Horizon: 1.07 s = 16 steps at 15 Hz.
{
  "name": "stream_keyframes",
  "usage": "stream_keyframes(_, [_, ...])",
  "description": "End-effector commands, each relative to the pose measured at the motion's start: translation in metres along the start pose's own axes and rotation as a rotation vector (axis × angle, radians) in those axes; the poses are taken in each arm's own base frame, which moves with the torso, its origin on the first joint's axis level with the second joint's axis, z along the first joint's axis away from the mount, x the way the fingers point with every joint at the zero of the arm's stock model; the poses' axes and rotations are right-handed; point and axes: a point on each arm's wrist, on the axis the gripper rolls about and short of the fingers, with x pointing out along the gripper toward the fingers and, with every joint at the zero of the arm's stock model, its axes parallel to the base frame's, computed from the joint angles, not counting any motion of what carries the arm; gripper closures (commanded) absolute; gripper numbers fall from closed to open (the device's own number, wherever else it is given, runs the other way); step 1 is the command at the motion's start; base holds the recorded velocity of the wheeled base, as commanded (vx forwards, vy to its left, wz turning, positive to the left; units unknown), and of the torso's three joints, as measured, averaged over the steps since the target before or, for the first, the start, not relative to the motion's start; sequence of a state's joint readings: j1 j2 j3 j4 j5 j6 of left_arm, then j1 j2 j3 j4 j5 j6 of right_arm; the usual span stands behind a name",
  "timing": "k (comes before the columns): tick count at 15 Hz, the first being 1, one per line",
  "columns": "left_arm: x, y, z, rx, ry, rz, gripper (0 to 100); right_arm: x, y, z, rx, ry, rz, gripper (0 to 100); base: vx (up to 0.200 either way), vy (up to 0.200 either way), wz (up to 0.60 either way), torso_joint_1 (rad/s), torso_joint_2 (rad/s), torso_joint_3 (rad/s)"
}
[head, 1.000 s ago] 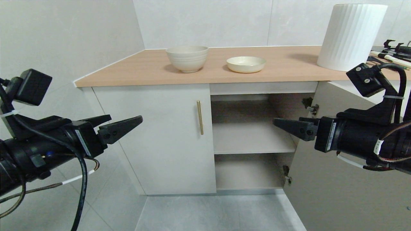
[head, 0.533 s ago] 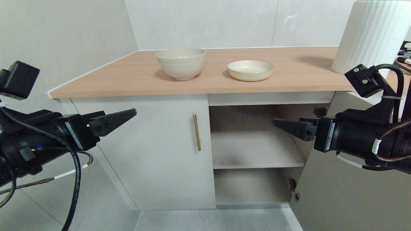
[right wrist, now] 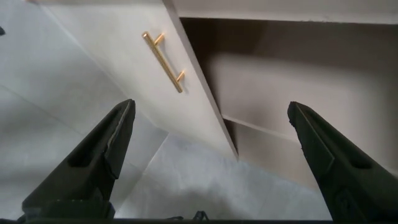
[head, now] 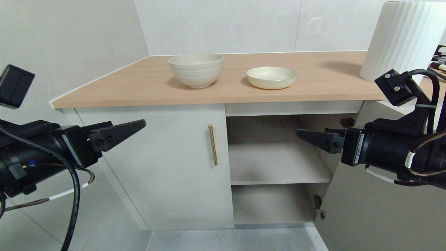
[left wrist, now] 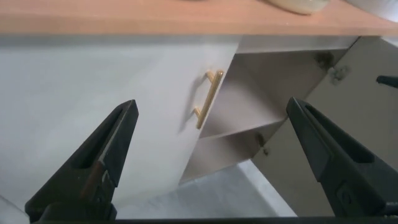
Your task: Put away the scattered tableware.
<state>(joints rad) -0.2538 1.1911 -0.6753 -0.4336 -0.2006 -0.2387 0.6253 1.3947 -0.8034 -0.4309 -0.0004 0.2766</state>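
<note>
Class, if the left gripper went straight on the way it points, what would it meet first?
The left gripper would likely meet the closed cabinet door near its gold handle; depth is unclear.

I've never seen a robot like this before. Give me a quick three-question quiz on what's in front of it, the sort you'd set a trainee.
1. Where does the deep bowl stand? A) on the cupboard's upper shelf; B) on the wooden counter; C) on the floor.
2. True or false: the shallow dish sits inside the bowl.
3. Fill in: both arms' jaws stand ___.

Key
1. B.
2. False: the dish stands beside the bowl, apart from it.
3. Open, holding nothing.
</note>
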Motion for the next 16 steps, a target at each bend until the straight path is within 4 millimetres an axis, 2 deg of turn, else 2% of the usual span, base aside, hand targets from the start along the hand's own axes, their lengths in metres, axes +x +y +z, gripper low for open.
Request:
stream_keyframes(1, [-0.0002, 0.0003, -0.0011, 0.001, 0.005, 0.0, 0, -0.0005, 0.0002, 0.0004, -0.001, -0.002, 0.0, 0, 0.0, 0.0, 0.0, 0.0, 0.0, 0.0])
stream_keyframes(11, [-0.0046, -0.0008, -0.0016, 0.043, 0.0, -0.004, 0, -0.0061, 0.001, 0.0042, 0.0, -0.025, -0.006, 0, 0.0, 0.0, 0.0, 0.0, 0.0, 0.0])
stream_keyframes(16, [-0.0065, -0.0013, -0.0011, 0.041, 0.006, -0.003, 0, -0.0079, 0.0012, 0.0048, 0.0, -0.029, -0.005, 0, 0.2, 0.0, 0.0, 0.0, 0.0, 0.003])
